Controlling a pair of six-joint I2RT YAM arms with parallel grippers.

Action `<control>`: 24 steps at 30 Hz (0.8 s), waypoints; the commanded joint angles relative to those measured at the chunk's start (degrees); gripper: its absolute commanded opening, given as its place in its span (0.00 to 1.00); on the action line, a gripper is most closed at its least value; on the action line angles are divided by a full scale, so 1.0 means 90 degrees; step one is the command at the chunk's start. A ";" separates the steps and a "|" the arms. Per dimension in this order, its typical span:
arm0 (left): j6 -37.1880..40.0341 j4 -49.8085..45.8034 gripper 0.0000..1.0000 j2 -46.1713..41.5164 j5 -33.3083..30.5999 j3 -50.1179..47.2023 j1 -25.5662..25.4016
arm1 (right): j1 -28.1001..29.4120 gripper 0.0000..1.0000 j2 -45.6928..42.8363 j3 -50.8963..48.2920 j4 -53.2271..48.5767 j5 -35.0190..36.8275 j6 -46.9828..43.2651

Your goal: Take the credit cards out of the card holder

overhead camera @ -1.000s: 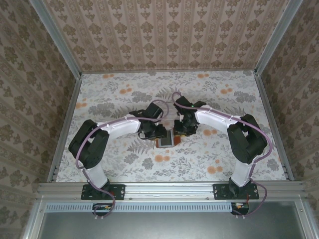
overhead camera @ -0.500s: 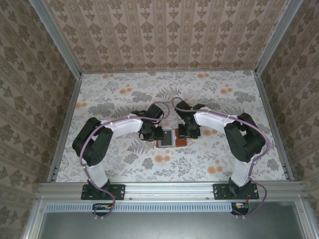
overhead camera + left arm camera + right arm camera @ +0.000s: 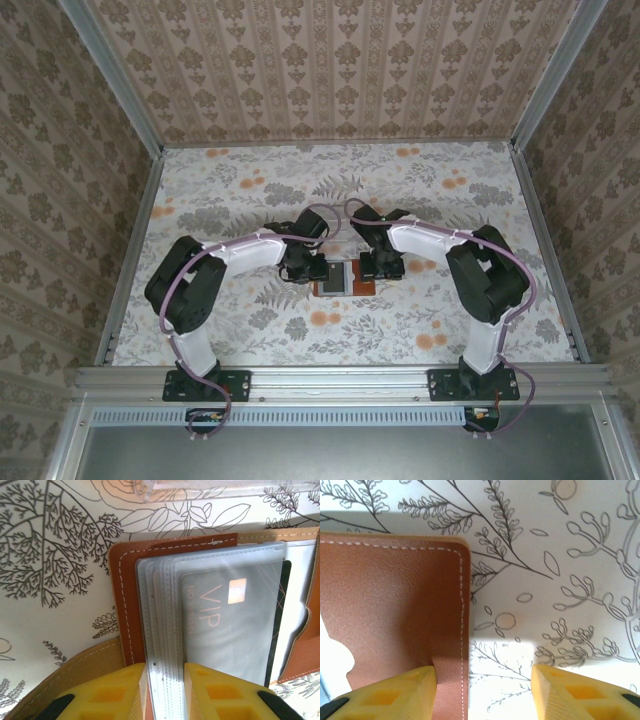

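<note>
Wallpapered walls [image 3: 330, 70], floral table [image 3: 230, 190], open card holder [image 3: 340, 280]

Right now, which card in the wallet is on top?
The grey card marked VIP, with a shiny chip; the black card behind it shows just a thin edge.

Loads of bare floral tabletop [image 3: 220, 320] left, right and on the near side of the reddish-brown leather bifold wallet [image 3: 338, 282]. The wallet's boxed in though: the white left arm [image 3: 250, 250] and white right arm [image 3: 430, 238] crowd its sides, and a clear plastic tray [image 3: 210, 486] sits just past the far edge. Between the fingers of the right tool [image 3: 482, 690] it's mostly free tabletop.
</note>
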 commanded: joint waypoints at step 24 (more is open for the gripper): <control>-0.0104 0.0147 0.20 -0.0152 0.0484 0.0248 0.0121 | -0.0009 0.31 -0.1055 0.0099 0.1133 -0.2590 0.0862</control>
